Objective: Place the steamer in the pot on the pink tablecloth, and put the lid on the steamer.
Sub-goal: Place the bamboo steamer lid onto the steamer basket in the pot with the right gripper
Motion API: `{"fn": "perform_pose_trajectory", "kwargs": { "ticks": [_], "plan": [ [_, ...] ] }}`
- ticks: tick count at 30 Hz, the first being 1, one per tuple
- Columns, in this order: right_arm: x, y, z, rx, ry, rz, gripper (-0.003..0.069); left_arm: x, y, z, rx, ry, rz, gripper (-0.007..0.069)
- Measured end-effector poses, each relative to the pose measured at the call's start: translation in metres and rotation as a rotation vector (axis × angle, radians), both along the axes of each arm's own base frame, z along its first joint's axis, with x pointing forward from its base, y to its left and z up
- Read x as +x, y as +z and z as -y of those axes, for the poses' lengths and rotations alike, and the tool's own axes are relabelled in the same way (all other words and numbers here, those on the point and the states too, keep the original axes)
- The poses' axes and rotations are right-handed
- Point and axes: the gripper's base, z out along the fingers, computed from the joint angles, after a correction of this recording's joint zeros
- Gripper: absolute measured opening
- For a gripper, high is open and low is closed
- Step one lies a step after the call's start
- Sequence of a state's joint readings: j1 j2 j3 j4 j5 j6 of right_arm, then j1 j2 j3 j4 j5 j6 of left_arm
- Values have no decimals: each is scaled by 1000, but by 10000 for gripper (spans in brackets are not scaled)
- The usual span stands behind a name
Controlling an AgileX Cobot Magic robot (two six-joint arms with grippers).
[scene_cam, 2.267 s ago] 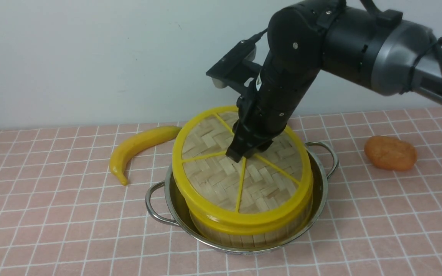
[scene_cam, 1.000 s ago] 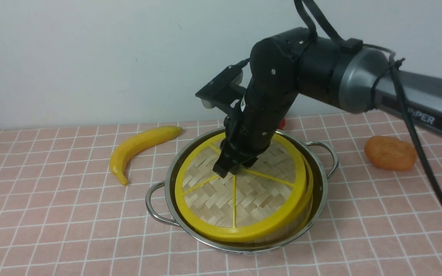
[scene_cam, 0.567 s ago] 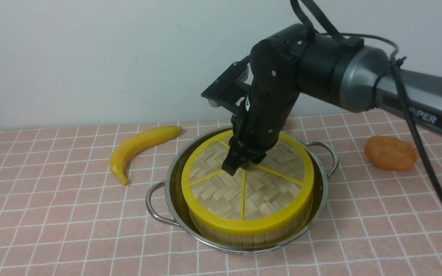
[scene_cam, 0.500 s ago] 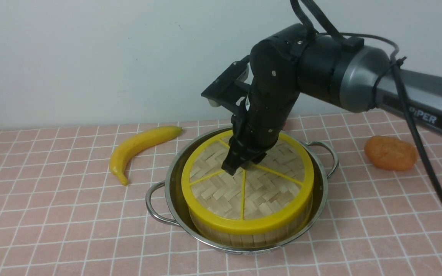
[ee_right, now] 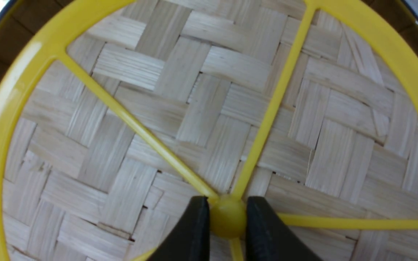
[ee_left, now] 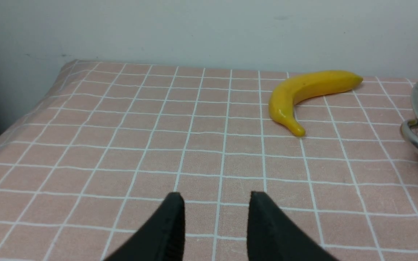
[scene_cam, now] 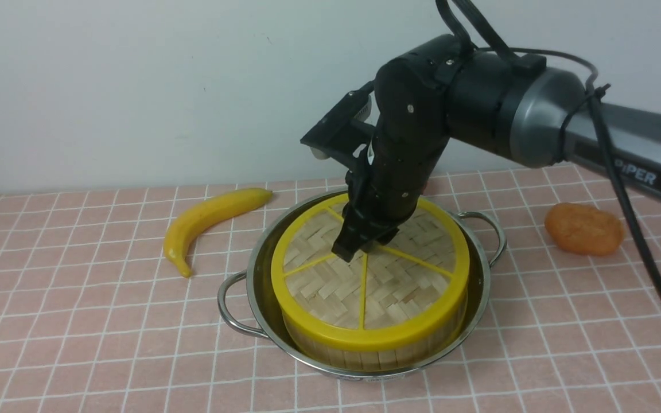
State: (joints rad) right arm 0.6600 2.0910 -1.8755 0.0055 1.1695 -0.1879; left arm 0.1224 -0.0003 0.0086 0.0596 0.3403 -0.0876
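Lid (scene_cam: pixel 368 281) sat tilted high over the steamer (scene_cam: pixel 365 354) about two seconds back and askew and low in the pot (scene_cam: pixel 482 275) a second ago. It now lies flat and level on the steamer's rim, same as half a second ago. Steamer stands inside pot, pot on the tablecloth (scene_cam: pixel 78 321), near its middle.

Right gripper (scene_cam: pixel 359 250) has not let go: the wrist view shows its two black fingers (ee_right: pixel 194 224) pressed on either side of the lid's yellow knob (ee_right: pixel 228 220), jaws narrow. Right arm reaches in from the right, forearm roughly level, wrist bent steeply down over the lid's centre, barely moved over the last half second.

Left gripper (ee_left: pixel 214 217) out of the front view; its wrist camera shows it low over bare cloth, jaws apart, nothing between them. Banana (scene_cam: pixel 204 221) lies left of the pot, orange lump (scene_cam: pixel 583 228) right, both unmoved.
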Motion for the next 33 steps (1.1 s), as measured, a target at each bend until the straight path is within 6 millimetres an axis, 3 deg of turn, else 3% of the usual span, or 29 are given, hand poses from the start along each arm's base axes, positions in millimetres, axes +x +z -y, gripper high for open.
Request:
{"fn": "perform_pose_trajectory", "kwargs": {
  "ticks": [5,15,25,33],
  "plan": [
    [-3,10,3,2,1,12,141,0,0,0,0,0,0,243],
    [1,12,3,26,-1,45,141,0,0,0,0,0,0,243],
    [4,2,1,42,0,11,141,0,0,0,0,0,0,243],
    [-5,21,6,57,6,7,141,0,0,0,0,0,0,243]
  ]
}}
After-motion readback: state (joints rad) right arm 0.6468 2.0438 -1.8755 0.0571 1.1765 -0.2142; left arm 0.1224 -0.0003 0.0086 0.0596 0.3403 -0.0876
